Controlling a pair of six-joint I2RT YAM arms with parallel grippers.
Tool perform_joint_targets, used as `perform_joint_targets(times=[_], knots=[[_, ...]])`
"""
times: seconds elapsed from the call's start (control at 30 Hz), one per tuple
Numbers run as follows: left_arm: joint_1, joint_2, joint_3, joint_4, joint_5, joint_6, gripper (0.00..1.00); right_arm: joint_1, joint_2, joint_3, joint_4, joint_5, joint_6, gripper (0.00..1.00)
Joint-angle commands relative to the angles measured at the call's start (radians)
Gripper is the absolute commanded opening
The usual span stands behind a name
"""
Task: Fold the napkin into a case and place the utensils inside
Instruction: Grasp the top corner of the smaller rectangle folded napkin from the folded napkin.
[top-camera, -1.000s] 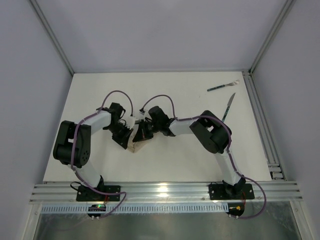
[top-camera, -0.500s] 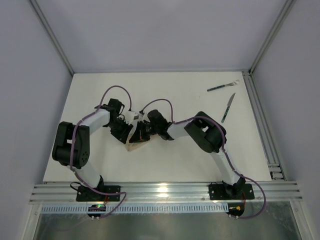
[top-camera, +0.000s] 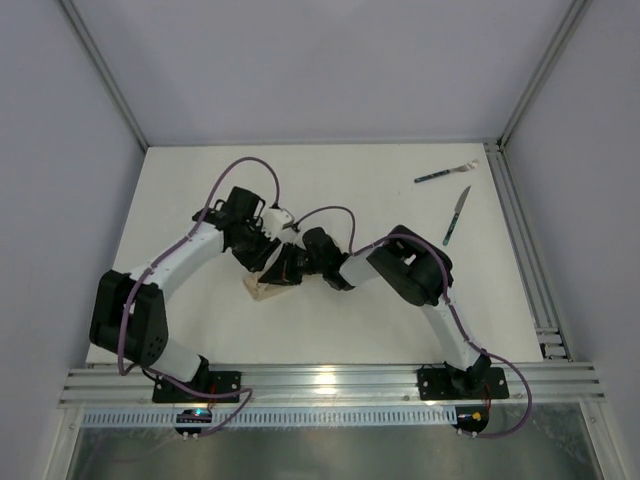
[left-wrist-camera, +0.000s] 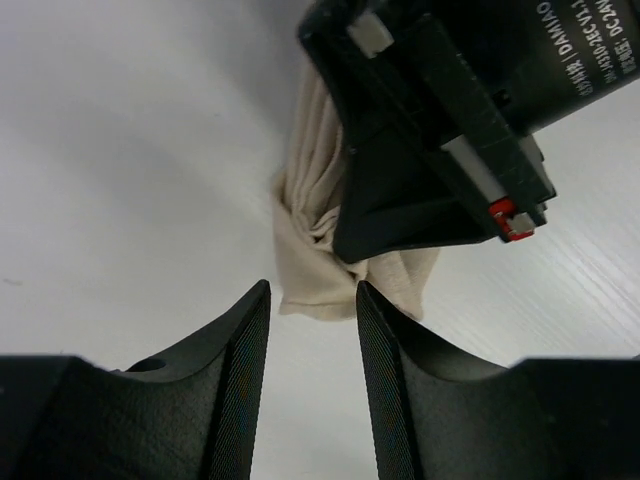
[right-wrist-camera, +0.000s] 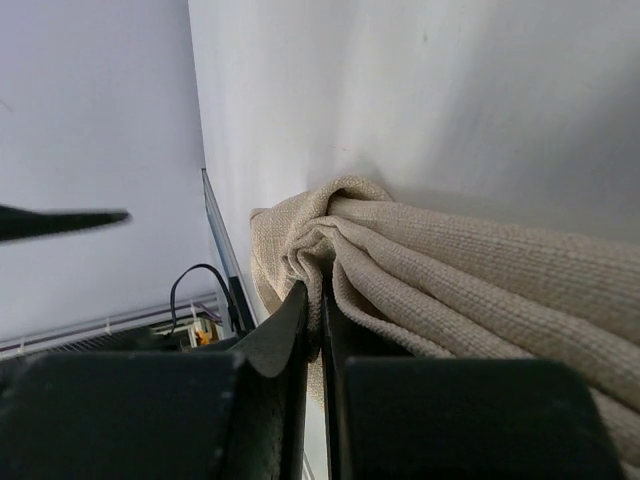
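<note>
While the right end effector (right-wrist-camera: 320, 295) pinches the napkin (right-wrist-camera: 450, 285), elongated toward near-left, the left end effector (left-wrist-camera: 312, 305) gapes.

Napkin (right-wrist-camera: 450, 270): is showing plain beige-tan, unpatterned weave. Fork (top-camera: 445, 173) and knife (top-camera: 457, 215): are showing dark green handles with silver ends. Table (top-camera: 350, 320): is appearing white. Left arm (top-camera: 185, 255): is wearing white links, black joints, purple cable.

Top cam's high behind the arm bases (top-camera: 190, 380), looking down over the whole table (top-camera: 180, 190). Both wrist cams sit super close, peering past their fingers (left-wrist-camera: 240, 350) at the same bunched napkin (left-wrist-camera: 305, 215).
</note>
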Motion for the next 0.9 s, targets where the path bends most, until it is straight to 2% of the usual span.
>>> perform_joint_targets(times=[0.0,0.23,0.37,0.53,0.77,0.87], knots=[[-0.054,0.078,-0.008,0.011,-0.041,-0.024,0.41,-0.004,-0.024,-0.029,0.081,0.054,0.048,0.04],[-0.087,0.147,-0.013,0.056,-0.117,-0.024,0.39,-0.004,-0.026,-0.04,0.092,0.057,0.045,0.04],[-0.103,0.182,-0.016,0.069,-0.114,-0.024,0.38,-0.006,-0.024,-0.04,0.09,0.054,0.041,0.04],[-0.104,0.215,-0.024,0.066,-0.139,-0.018,0.22,-0.004,-0.026,-0.043,0.087,0.056,0.036,0.04],[-0.104,0.215,-0.03,0.062,-0.154,-0.016,0.15,-0.004,-0.019,-0.037,0.087,0.051,0.033,0.04],[-0.104,0.221,-0.033,0.08,-0.154,-0.019,0.01,-0.004,-0.019,-0.037,0.087,0.051,0.034,0.04]])
